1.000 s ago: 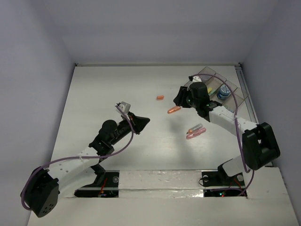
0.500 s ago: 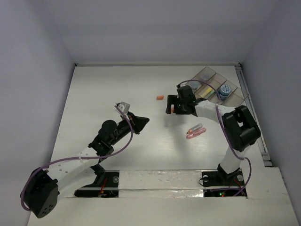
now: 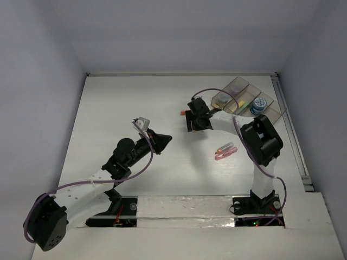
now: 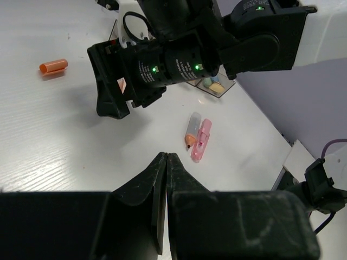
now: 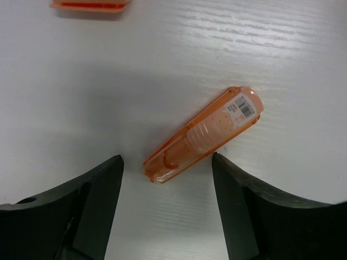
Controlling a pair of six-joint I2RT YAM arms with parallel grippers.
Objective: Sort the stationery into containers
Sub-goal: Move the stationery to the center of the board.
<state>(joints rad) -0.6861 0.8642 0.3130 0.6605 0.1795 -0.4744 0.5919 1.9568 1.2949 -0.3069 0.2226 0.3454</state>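
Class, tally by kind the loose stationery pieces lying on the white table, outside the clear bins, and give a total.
Sticks: 3 (orange stick, pink stick, grey stick with an orange tip)
Short stubs: 1 (orange stub)
Total: 4

arms (image 3: 81,188): black joints, white links | cables (image 3: 214,90): purple | LEDs (image 4: 196,66): green
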